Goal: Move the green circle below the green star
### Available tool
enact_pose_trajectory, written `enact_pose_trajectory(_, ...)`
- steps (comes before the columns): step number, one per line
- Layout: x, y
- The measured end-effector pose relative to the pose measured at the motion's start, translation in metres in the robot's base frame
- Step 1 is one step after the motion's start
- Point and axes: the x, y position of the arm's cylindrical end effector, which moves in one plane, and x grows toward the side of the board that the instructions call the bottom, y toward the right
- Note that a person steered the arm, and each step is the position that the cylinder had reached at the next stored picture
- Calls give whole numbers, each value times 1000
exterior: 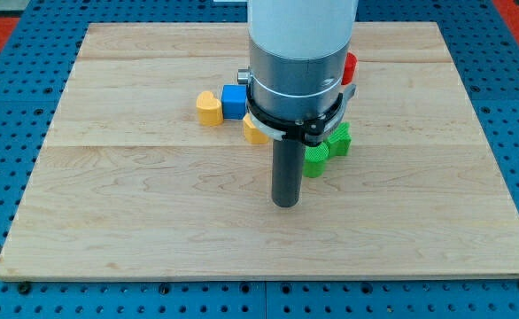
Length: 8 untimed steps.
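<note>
A green circle (315, 162) lies near the board's middle, just right of the rod. A green star (338, 139) touches it on its upper right, partly hidden by the arm. My tip (285, 204) rests on the board at the lower left of the green circle, a short gap away from it. The arm's wide body covers the area above the tip.
A yellow heart (209, 108) and a blue cube (234, 100) sit side by side at the arm's left. Another yellow block (255, 132) peeks out under the arm. A red block (351, 67) shows at the arm's right. The wooden board (109, 221) lies on a blue surface.
</note>
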Motion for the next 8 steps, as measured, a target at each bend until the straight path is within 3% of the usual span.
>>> enact_pose_trajectory(3, -3, -3)
enact_pose_trajectory(4, -69, 9)
enact_pose_trajectory(5, -75, 23)
enact_pose_trajectory(7, -65, 5)
enact_pose_trajectory(8, -38, -18)
